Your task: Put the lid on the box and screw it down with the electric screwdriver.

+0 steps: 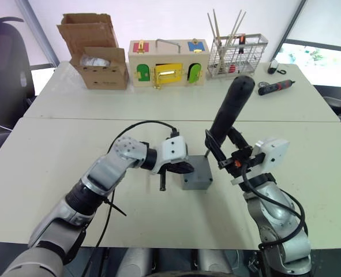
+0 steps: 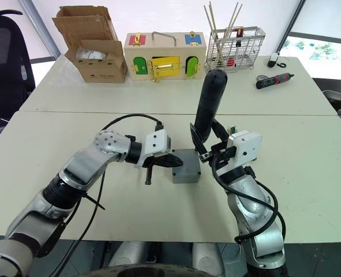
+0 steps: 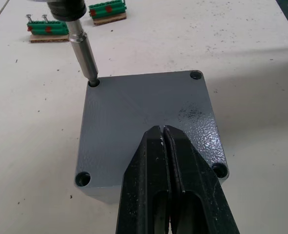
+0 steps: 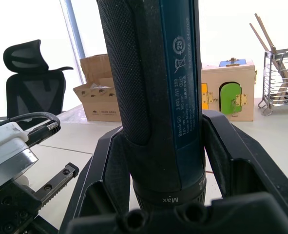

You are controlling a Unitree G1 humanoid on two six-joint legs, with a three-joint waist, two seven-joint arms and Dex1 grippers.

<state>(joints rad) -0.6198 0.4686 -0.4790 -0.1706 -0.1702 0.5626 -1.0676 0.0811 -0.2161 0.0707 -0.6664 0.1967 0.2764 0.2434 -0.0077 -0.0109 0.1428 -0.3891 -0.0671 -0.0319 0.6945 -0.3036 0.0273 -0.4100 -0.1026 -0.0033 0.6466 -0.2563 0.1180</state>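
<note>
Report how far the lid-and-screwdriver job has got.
Done: the lid sits on the box. In hand: the right pincer grips the electric screwdriver, its bit in one corner hole of the lid, while the shut left pincer presses down on the lid. Left: the other three corner holes look empty; I can't tell whether this corner's screw is seated.

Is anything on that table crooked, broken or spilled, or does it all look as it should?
Nothing stands out. The lid sits square on the box, the electric screwdriver leans a little with its bit in a corner hole, and the left gripper presses shut on the lid. The lid only shows small dark specks.
</note>
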